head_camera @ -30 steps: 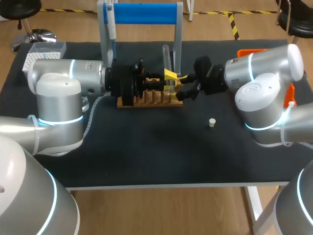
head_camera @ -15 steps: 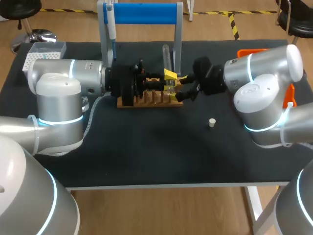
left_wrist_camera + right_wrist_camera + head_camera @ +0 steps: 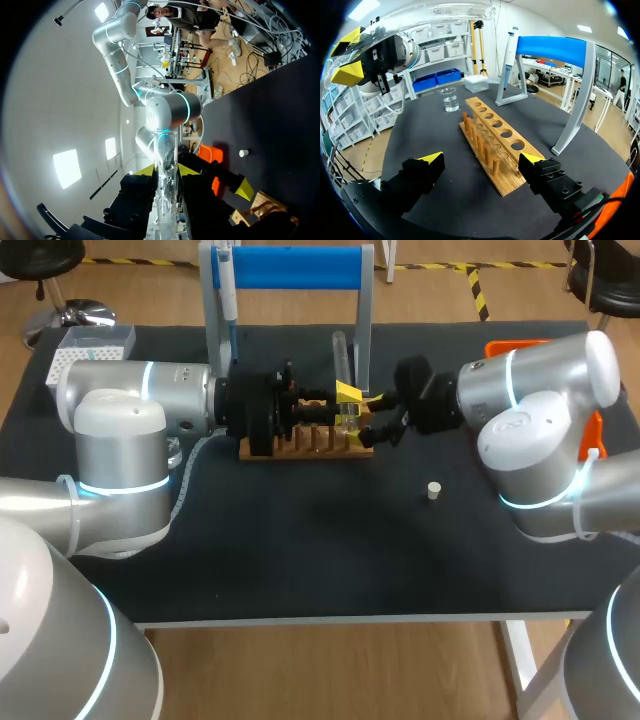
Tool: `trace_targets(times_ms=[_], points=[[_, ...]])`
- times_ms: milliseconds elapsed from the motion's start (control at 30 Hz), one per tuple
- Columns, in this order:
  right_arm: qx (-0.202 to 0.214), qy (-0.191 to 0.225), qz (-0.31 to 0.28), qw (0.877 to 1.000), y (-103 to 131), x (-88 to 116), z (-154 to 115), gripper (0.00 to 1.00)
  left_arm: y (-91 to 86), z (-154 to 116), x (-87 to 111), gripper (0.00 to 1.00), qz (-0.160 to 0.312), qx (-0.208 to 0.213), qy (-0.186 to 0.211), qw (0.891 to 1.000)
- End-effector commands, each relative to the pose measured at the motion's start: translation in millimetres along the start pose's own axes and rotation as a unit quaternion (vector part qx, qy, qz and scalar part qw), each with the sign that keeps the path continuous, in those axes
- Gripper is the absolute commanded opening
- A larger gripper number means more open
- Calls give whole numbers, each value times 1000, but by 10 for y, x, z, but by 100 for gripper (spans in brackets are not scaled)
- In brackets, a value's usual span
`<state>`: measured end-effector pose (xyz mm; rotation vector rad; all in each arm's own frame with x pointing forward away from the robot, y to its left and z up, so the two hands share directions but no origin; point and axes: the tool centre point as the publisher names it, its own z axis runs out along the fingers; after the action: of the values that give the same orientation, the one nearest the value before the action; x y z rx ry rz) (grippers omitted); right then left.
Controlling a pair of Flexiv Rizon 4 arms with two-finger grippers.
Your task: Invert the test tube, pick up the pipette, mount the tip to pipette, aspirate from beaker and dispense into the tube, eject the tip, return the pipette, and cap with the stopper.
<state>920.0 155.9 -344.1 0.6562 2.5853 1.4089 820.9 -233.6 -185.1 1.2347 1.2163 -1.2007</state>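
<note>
Barely anything has moved in the last second, only a slight drift of my right arm, so I judge the inversion is paused mid-step. My left gripper (image 3: 166, 171) is clamped on the tube (image 3: 165, 150), held level over the rack (image 3: 492, 145). My right gripper (image 3: 480, 162) hangs wide open and empty beside the rack. The tube is smooth clear glass, and the rack is pale wood with drilled holes and pegs.
</note>
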Motion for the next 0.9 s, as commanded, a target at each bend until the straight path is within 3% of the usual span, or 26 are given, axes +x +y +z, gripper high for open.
trace_targets(times_ms=[33, 567, 900], points=[[1, -1, 0, 1000, 2, 5, -6, 100, -4, -6, -8, 0, 0, 0, 1, 1000], [1, -1, 0, 1000, 2, 5, -6, 100, -4, -6, -8, 0, 0, 0, 1, 1000], [1, -1, 0, 1000, 2, 5, -6, 100, 163, -109, -50, 0, -83, 13, -16, 996]])
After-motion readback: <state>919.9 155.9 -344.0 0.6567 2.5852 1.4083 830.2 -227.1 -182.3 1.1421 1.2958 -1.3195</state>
